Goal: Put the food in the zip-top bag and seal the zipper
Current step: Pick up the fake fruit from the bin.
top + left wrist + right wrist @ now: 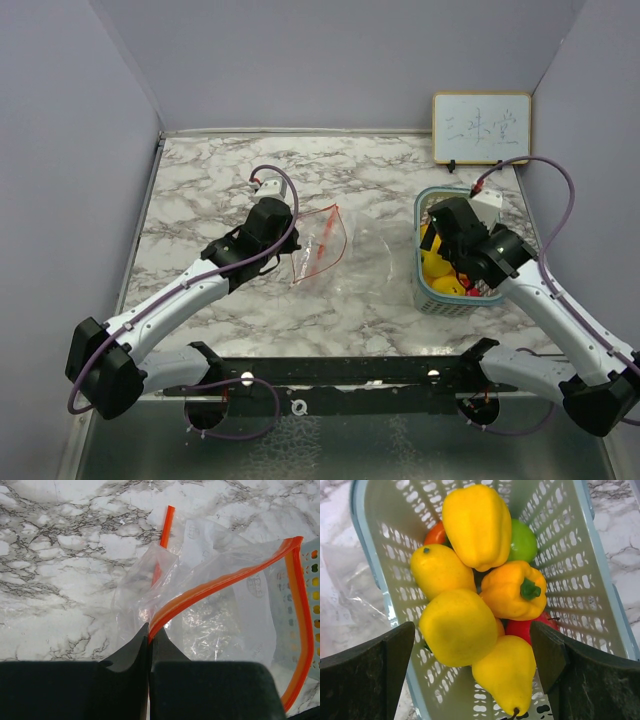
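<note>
Yellow, orange, red and green food [476, 525] piled in basket [600, 580], directly under right gripper [472, 630], jaws wide, empty. Left gripper [149, 632] pinched on bag [225, 615] zipper rim, left of basket.

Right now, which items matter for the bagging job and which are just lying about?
Job:
zip-top bag, its orange zipper pinched by the left gripper
toy peppers and fruits, under the open right gripper

Lying about:
teal mesh basket, only holds them
small whiteboard at the back
</note>
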Controlling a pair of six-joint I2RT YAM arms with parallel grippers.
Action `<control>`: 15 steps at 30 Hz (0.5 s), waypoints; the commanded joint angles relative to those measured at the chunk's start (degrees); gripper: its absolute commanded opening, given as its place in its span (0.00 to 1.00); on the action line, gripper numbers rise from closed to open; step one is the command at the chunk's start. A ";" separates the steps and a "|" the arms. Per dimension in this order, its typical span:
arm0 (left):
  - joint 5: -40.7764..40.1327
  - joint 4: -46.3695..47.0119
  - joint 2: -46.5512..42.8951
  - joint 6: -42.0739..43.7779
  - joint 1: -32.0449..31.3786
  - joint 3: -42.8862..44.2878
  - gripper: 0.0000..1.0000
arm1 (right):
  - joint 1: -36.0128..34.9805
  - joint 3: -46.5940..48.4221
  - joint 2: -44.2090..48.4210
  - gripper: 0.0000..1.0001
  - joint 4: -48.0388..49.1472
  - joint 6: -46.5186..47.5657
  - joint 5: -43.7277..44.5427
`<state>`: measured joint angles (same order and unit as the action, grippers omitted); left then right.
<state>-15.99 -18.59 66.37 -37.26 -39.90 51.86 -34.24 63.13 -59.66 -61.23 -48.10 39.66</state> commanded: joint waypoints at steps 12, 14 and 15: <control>-0.45 1.26 -2.03 0.85 -0.74 0.41 0.00 | 3.28 -12.37 -2.07 1.00 13.19 3.94 -9.43; -0.38 1.26 -2.03 0.96 -0.79 0.36 0.00 | 4.03 -14.25 -2.33 1.00 14.79 4.42 -10.25; -0.30 1.27 -2.03 0.96 -0.75 0.35 0.00 | 4.41 -14.96 -2.36 1.00 15.39 4.60 -10.50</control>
<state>-15.99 -18.48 65.67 -37.04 -40.27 51.86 -31.05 51.79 -61.12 -50.65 -45.04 32.84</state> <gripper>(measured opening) 0.013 0.994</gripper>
